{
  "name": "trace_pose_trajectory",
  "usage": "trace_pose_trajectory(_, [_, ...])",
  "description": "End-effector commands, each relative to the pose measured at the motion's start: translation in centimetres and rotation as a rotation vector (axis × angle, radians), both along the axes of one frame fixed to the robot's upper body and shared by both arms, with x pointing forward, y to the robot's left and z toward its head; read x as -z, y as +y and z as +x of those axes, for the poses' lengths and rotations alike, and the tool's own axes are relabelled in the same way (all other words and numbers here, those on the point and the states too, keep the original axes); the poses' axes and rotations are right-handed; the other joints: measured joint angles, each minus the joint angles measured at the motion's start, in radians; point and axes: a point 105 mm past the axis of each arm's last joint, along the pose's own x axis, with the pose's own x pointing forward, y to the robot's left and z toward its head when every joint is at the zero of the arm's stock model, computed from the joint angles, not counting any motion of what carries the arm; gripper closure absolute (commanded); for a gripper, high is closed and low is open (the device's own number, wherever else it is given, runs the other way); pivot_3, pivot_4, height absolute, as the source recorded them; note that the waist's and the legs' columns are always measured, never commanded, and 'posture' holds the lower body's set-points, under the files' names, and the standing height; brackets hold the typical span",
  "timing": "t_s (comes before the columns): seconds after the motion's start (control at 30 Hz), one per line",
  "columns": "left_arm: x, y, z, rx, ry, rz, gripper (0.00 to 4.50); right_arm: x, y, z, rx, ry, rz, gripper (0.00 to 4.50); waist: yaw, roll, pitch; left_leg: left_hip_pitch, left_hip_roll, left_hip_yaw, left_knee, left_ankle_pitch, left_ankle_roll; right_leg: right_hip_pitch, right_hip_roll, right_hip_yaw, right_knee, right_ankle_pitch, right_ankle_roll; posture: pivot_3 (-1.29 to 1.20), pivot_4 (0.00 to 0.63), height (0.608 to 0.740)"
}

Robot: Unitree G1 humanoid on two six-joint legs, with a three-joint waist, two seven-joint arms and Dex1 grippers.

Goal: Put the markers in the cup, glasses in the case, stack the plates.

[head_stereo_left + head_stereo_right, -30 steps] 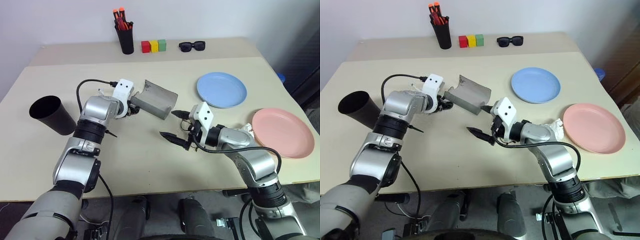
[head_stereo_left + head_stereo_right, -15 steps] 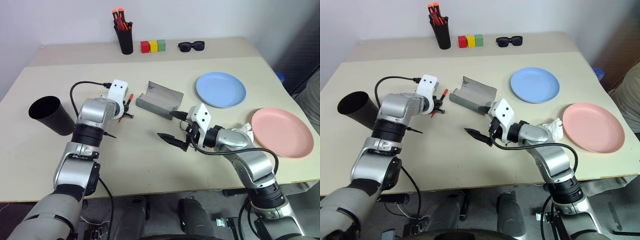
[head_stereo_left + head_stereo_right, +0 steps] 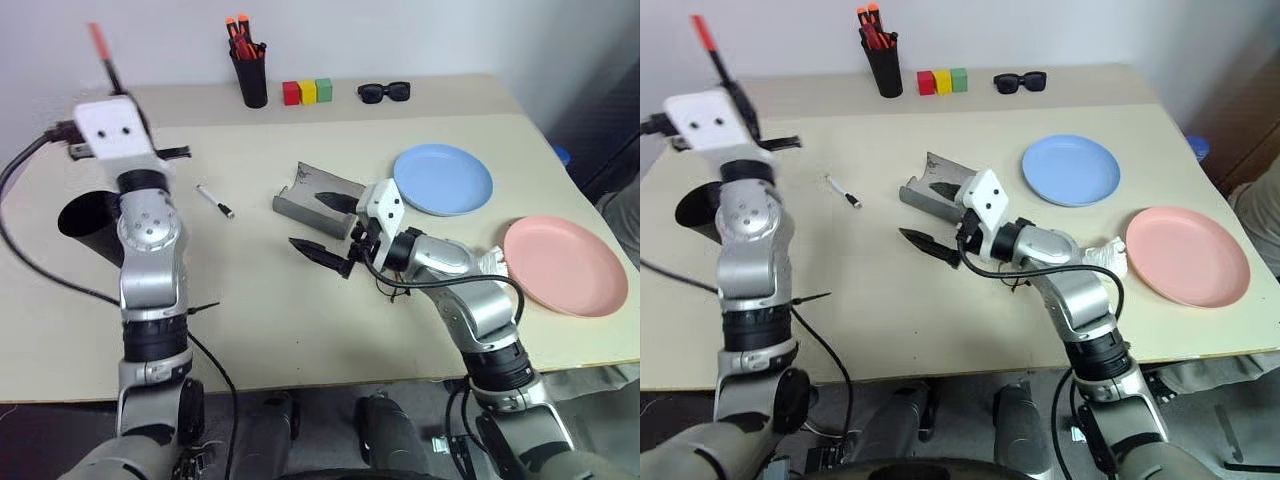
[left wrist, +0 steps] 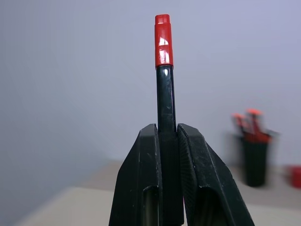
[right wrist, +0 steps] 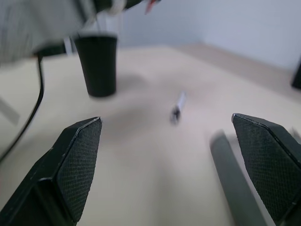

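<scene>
The jaws of the left gripper (image 4: 167,188) are clamped on the black-bodied marker (image 4: 165,108), a slim glossy stick with a red-orange end that stands up above the ribbed black fingers (image 4: 141,183). In the head views this gripper is raised high over the left edge of the table (image 3: 250,330), a smooth, pale beige surface. Below it stands the cup (image 3: 88,222), wide, tapered and matte black, upright with its mouth turned up. Just to the right lies the white-bodied marker (image 3: 214,200), thin, with a black cap, flat on the table and apart from everything else. At the back stands a narrow black pen holder (image 3: 251,78) stuffed with orange-capped red markers (image 3: 240,32), then three small blocks (image 3: 306,92), red, yellow and green, side by side, and chunky black sunglasses (image 3: 384,92).

Near the middle lies the case (image 3: 318,198), grey and felt-like, a rectangular trough with its lid open. The right gripper (image 3: 326,226) hovers just in front of it, its jaws spread wide with nothing between the textured, pointed fingers (image 5: 77,165). The glasses are not inside the case. Further right sit the light blue plate (image 3: 443,178) and the salmon pink plate (image 3: 565,264), both round, shallow and smooth, lying apart, not stacked.
</scene>
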Motion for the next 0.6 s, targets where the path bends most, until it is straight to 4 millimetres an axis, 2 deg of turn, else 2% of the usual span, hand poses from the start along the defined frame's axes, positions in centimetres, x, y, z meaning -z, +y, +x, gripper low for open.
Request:
trace_pose_trajectory(0.03, [-1.7, 2.7, -3.7, -0.19, -0.12, 0.0, 4.47, -2.1, 1.6, -0.7, -0.081, -0.043, 0.083, 0.0, 0.001, 0.0, 0.0, 0.0, 0.0, 0.0, 0.0, 0.0, 0.0, 0.0, 0.0, 0.0, 0.0, 0.0, 0.0, 0.0, 0.15, 0.74])
trace_pose_trajectory(0.17, [-1.5, 5.1, -6.1, -0.335, -0.141, -0.022, 4.47, -3.1, 3.1, -1.2, -0.167, -0.015, 0.162, 0.0, 0.001, -0.001, -0.001, 0.0, 0.0, -0.001, 0.0, 0.0, 0.0, 0.001, 0.001, -0.001, 0.0, 0.0, 0.0, 0.0, 0.15, 0.74])
trace_pose_trajectory(0.33, [-0.2, 6.7, -7.1, -0.388, -0.113, -0.083, 4.47, -2.6, 4.3, -1.8, -0.229, -0.013, 0.154, 0.0, -0.001, -0.002, -0.001, 0.0, 0.0, -0.001, 0.0, 0.0, 0.0, 0.0, 0.001, -0.001, 0.0, 0.0, 0.0, 0.0, 0.15, 0.74])
trace_pose_trajectory(0.6, [1.7, 6.8, -4.6, -0.243, -0.039, -0.137, 4.47, -2.3, 4.6, -2.1, -0.24, -0.002, 0.162, 0.0, -0.001, -0.002, -0.001, 0.0, 0.0, -0.001, 0.0, 0.0, 0.0, 0.0, 0.001, -0.001, 0.001, 0.0, 0.0, 0.0, 0.15, 0.74])
